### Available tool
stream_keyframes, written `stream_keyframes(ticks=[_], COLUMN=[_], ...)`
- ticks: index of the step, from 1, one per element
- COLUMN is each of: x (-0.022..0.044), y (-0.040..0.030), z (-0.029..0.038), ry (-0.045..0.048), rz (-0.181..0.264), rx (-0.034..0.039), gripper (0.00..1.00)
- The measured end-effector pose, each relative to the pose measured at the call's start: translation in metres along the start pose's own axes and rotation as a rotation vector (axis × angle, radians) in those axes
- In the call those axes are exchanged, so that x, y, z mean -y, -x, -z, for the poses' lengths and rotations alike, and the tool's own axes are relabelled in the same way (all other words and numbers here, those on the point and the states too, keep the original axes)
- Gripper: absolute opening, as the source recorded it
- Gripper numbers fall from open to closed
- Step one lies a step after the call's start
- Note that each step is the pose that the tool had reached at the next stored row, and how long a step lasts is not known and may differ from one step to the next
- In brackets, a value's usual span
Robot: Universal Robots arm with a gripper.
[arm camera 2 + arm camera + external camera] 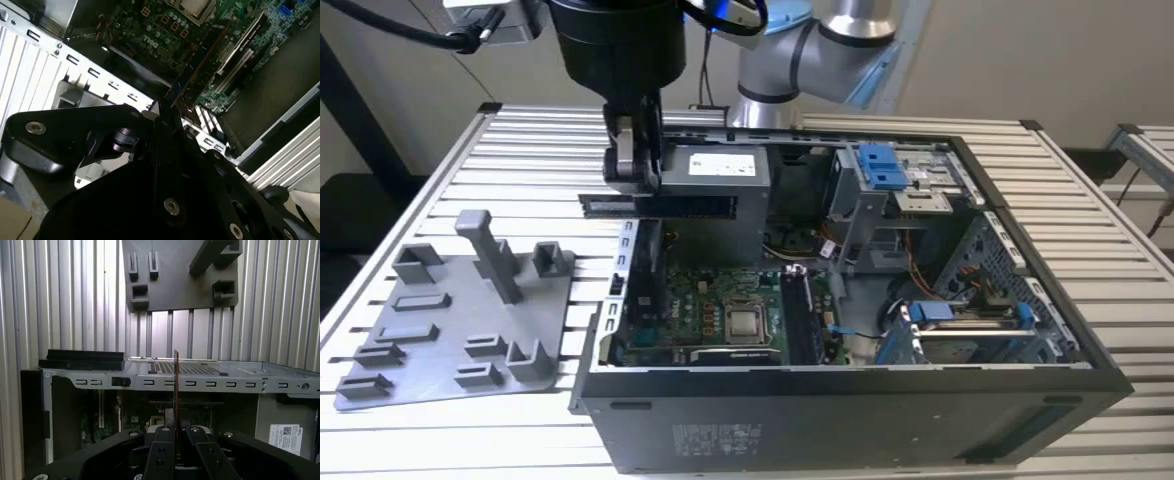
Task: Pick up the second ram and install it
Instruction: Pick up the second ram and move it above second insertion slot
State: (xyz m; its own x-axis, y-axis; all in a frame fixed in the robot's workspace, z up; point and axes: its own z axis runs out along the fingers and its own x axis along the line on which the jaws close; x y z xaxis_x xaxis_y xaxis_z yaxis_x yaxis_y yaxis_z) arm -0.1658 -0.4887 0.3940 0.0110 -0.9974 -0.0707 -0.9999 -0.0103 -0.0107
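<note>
Pinching second ram (680,206), jaws hover over open computer case (854,420); motherboard (720,300) inside.

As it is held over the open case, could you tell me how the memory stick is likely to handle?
Probably stiff: the second ram juts level from the gripper without sagging. Likely light, since a pinch alone holds it. Possibly fragile: it looks thin edge-on in the first wrist view, so a knock on the computer case could harm it.
</note>
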Motion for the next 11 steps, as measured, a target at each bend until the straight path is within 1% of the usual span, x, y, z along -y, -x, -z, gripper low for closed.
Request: stream_keyframes(ticks=[11], x=[0.0313], y=[0.0016], z=[-0.0005], ry=[0.0006], rz=[-0.003], rx=[0.0], gripper=[0.14])
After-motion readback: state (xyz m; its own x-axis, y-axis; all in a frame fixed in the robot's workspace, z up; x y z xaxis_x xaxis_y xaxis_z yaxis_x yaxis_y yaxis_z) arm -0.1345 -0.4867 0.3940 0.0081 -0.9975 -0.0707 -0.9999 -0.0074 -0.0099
